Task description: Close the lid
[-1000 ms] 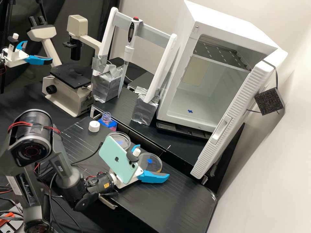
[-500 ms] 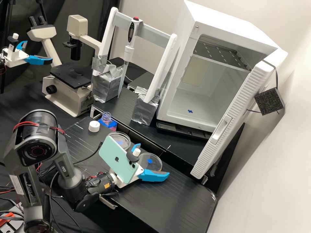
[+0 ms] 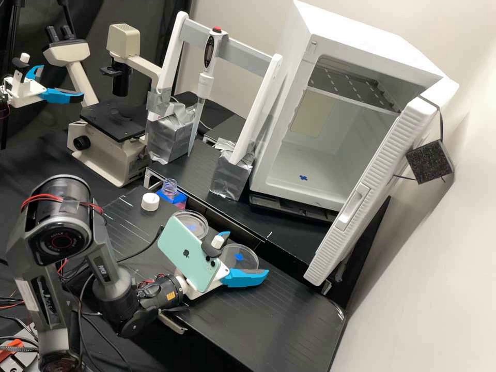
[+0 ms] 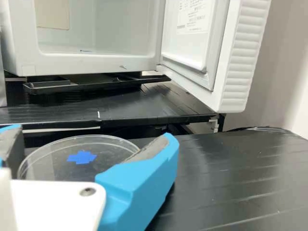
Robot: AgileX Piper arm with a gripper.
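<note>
High view: the gripper's (image 3: 248,253) fingers have drawn closer together, yet stand apart, either side of a blue-marked clear dish (image 3: 248,262) on the bench (image 3: 281,323); near another clear dish (image 3: 192,228), a flask (image 3: 179,199) holds pinkish liquid.

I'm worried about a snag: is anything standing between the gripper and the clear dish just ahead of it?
Nothing visible stands between them: the gripper is right at the dish. The phone is mounted behind, on the arm side.
</note>
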